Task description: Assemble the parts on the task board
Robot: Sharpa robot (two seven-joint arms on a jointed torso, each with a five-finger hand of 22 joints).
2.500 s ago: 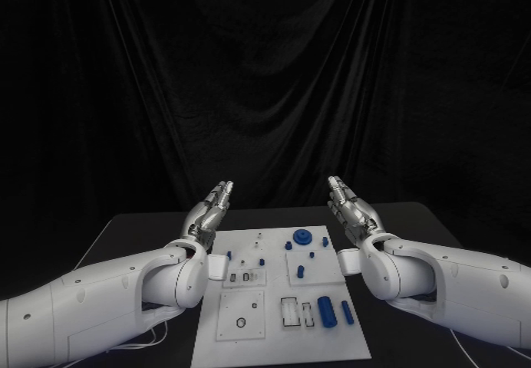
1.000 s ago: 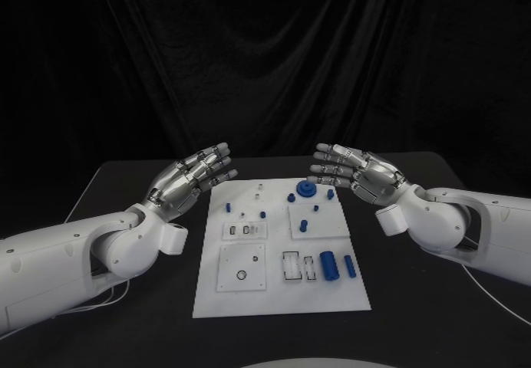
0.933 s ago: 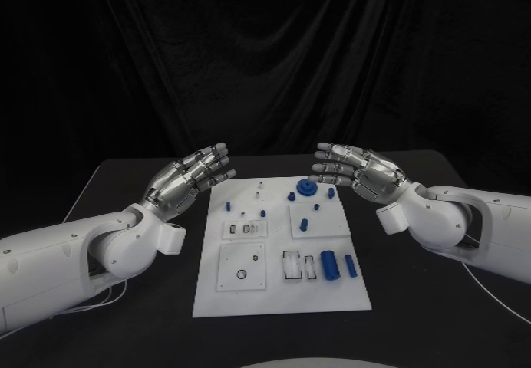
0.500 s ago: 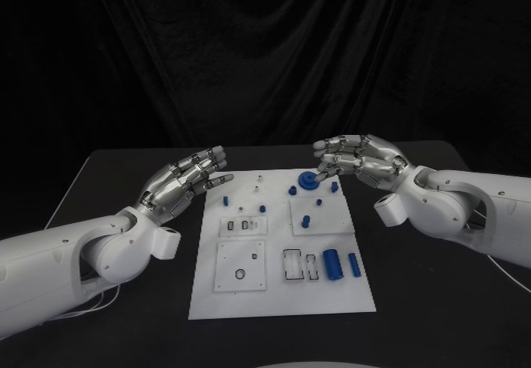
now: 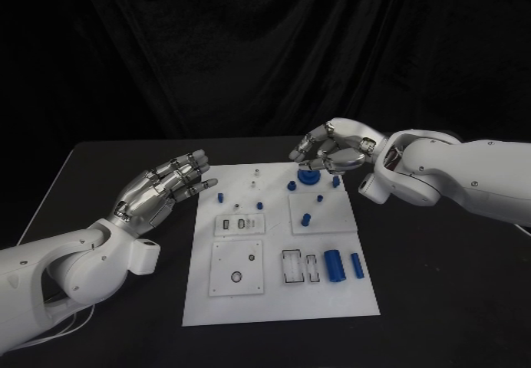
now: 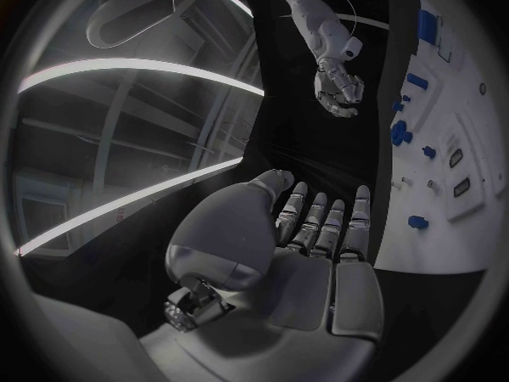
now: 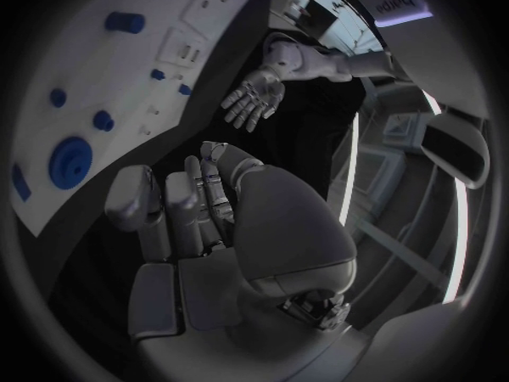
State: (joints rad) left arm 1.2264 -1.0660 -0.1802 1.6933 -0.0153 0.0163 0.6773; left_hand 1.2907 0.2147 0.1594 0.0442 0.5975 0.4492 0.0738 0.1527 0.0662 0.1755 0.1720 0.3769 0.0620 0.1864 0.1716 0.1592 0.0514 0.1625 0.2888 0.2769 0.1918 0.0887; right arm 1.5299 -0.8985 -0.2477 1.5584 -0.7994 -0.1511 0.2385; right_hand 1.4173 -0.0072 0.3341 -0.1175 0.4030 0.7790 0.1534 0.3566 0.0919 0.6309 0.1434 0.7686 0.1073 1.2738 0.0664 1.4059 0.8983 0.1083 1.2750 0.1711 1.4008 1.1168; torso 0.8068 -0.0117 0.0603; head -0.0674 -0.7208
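The white task board (image 5: pixel 277 295) lies lengthwise in the middle of the black table. A blue round part (image 5: pixel 308 178) stands at its far end, with small blue pegs (image 5: pixel 260 205) around it and two blue cylinders (image 5: pixel 334 266) lying nearer to me. My right hand (image 5: pixel 332 152) hovers well above the round part, palm down, fingers curled in, with nothing in them. My left hand (image 5: pixel 164 190) floats beside the board's left edge, fingers spread and empty. The right wrist view shows the curled fingers (image 7: pixel 202 204) and the round part (image 7: pixel 72 161).
The board carries several white inset plates with slots and holes (image 5: pixel 239 277). Black table (image 5: pixel 443 291) surrounds the board on both sides. A black curtain hangs behind the table.
My right hand has turned palm down and curled its fingers in over the blue round part at the board's far end. My left hand stays spread beside the board.
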